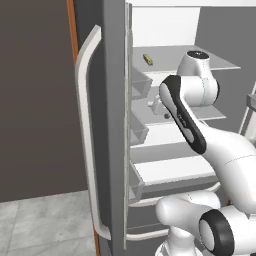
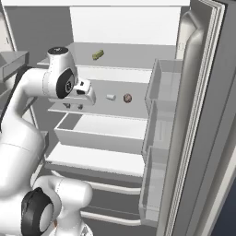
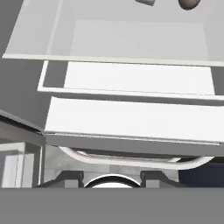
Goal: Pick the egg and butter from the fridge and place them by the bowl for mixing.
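The fridge [image 2: 203, 115] stands open, its white shelves and drawers facing the arm. In the right base view the pincer [image 2: 73, 106] hangs at the left end of the middle shelf [image 2: 106, 107], pointing down over that shelf's front edge. The egg [image 2: 127, 97] lies on the same shelf, well off to the pincer's right, and a small pale block [image 2: 111, 97] sits between them, nearer the egg. The butter [image 2: 97, 55] rests one shelf higher, above and slightly right of the pincer, about midway back.

The left base view shows the egg as a small dark shape beside the pincer, the butter [image 1: 148, 59] plainly on the upper shelf, and the long curved handle [image 1: 89, 140] on the left door. The hand view looks down past the shelf edge: the egg [image 3: 189, 3] is cut by the top border, with the pale block [image 3: 145, 1] beside it; below lie the open drawer [image 3: 131, 39] and the lower shelf fronts.

The finger tips [image 3: 70, 178] show only as dark stubs at the bottom, seemingly set somewhat apart with nothing between them, though I cannot tell the pincer's state for sure.

The shelf between pincer and block is bare. The door bins [image 2: 161, 87] stand to the egg's right.
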### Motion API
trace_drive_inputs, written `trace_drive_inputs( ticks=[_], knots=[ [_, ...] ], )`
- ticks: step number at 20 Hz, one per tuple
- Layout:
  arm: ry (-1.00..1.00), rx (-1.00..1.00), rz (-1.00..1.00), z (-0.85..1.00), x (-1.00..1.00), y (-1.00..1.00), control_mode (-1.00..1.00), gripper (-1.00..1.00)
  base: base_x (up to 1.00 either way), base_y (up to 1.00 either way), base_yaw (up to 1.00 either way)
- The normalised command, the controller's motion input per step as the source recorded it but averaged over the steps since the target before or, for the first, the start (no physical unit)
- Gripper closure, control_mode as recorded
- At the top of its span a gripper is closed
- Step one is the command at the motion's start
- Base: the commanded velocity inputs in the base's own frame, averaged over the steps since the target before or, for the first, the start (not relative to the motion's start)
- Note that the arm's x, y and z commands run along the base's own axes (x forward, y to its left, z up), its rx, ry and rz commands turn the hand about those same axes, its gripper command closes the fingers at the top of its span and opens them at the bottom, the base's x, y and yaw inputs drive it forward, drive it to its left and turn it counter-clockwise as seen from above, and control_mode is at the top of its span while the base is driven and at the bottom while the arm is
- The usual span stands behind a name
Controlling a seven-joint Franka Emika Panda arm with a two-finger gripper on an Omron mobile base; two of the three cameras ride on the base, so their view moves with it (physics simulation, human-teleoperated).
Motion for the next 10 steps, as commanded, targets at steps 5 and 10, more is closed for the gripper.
trace_drive_inputs(
  ticks=[5,10],
  knots=[
    [0.01,0.0,0.01,-0.06,0.0,-0.18,-1.0,-1.0,0.0,0.0,0.0],
    [-0.21,-0.02,-0.02,0.0,-0.02,-0.14,-1.0,-1.0,0.0,0.0,0.0]
  ],
)
